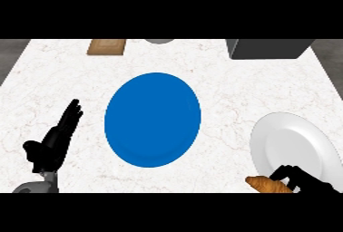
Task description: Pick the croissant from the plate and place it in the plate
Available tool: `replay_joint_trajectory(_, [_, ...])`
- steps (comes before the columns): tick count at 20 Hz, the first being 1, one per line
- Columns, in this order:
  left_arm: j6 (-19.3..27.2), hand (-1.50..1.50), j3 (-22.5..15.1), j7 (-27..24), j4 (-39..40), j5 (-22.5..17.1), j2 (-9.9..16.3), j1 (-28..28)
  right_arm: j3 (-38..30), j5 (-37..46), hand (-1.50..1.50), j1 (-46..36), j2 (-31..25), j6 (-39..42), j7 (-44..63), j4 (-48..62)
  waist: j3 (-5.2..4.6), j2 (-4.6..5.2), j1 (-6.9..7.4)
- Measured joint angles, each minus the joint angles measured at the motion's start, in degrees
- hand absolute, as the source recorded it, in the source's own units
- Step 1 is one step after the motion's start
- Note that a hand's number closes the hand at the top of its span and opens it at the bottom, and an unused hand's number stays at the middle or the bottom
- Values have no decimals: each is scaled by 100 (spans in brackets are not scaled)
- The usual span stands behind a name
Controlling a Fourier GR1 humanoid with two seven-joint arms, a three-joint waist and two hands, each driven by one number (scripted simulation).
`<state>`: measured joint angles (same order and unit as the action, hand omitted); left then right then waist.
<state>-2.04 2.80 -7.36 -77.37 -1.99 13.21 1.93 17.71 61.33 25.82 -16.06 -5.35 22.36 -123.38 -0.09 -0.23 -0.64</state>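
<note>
Near the counter's (60, 72) front right corner, the right hand (301, 179) curls its fingers round the croissant (268, 185), grasping it at the lower rim of the white plate (295, 140). Only the golden-brown end of the croissant shows beside the hand, at the plate's front left edge. At the counter's middle lies the blue plate (153, 119), apart from the white plate and bearing nothing. Toward the front left corner, the left hand (53, 140) rests released, fingers straight and pointing away, well apart from both plates. Along the far edge stand a wooden board (106, 46) at left, a grey round object (159, 41) at centre, and a dark grey box (268, 49) at right.
</note>
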Motion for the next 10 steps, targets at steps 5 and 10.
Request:
replay_joint_trajectory(5, [-48, 0, -2, -15, -50, 36, 3, -33, 379, 566, 150, -2, 154, -41, 205, -889, 4, 4, 18])
replay_joint_trajectory(10, [-44, 0, 24, -2, 28, 56, -51, 79, 684, 949, 150, -617, 405, 191, 517, -1181, 3, 13, 47])
